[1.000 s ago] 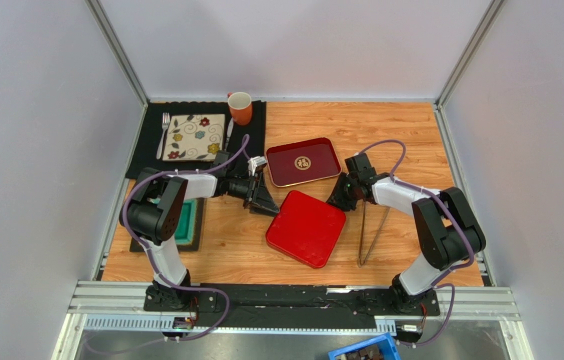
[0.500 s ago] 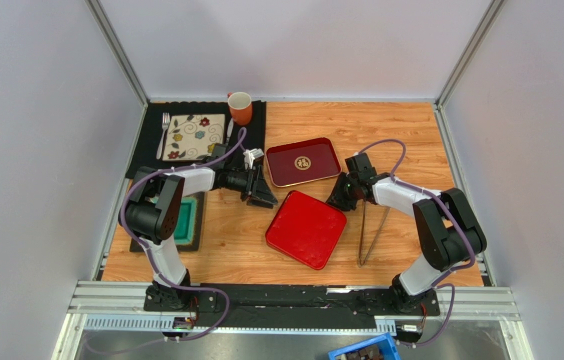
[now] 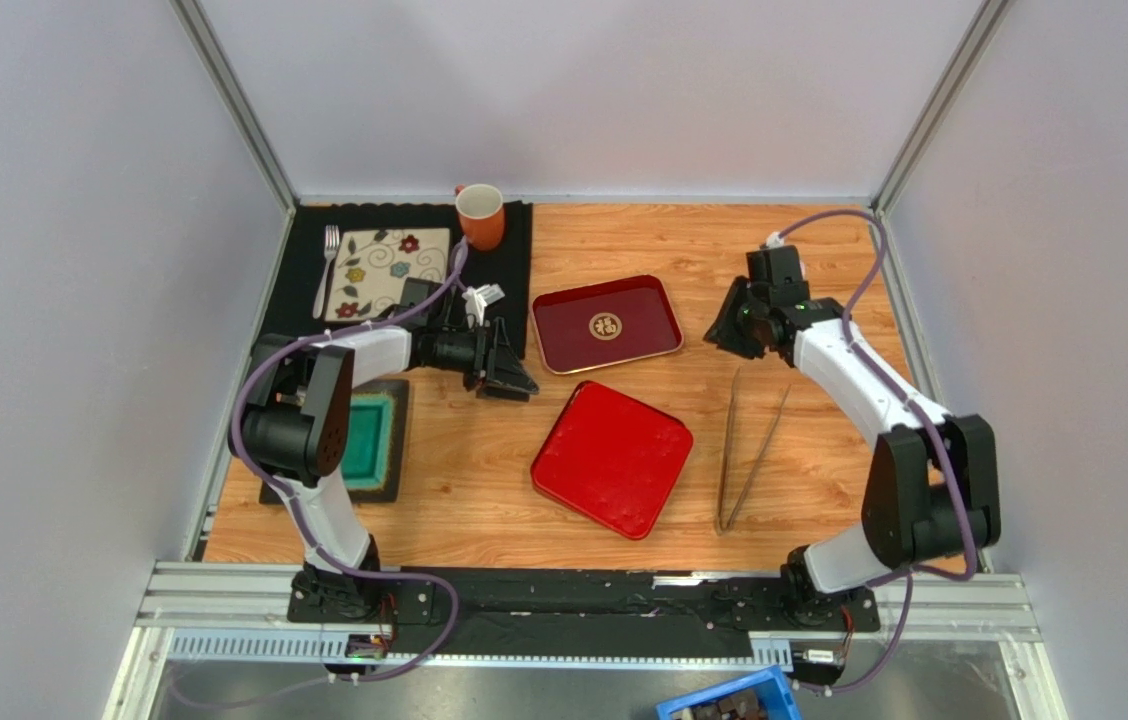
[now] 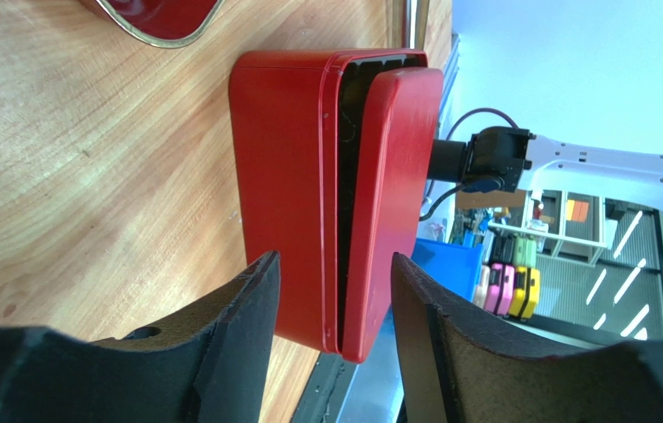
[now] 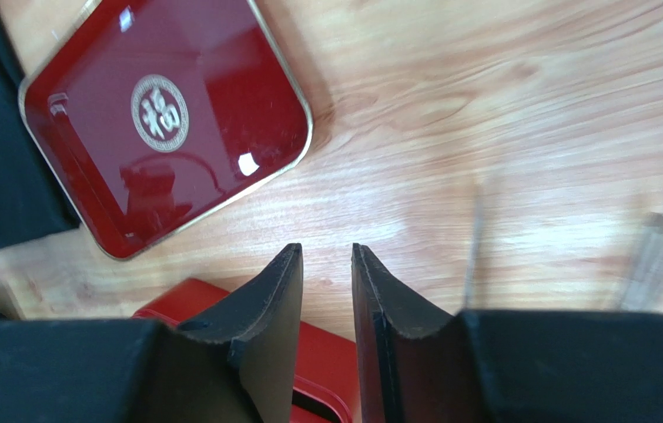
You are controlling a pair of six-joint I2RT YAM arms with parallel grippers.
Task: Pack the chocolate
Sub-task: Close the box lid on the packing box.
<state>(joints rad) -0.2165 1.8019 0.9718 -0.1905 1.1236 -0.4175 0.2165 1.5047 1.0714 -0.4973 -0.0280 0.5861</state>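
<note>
Left gripper (image 4: 335,264) sits low over the wooden table (image 3: 465,480), jaws spread wide and empty. The red box (image 3: 612,456) lies straight ahead of its fingertips, its lid (image 4: 388,176) slightly askew on the base (a dark gap shows along the seam). Right gripper (image 5: 324,251) hangs above the table, jaws only a narrow slit apart, gripping nothing. The dark red tray (image 3: 606,323) lies ahead and to its left, the metal tongs (image 3: 748,450) back toward the arm's base. The chocolate is out of sight in every view.
</note>
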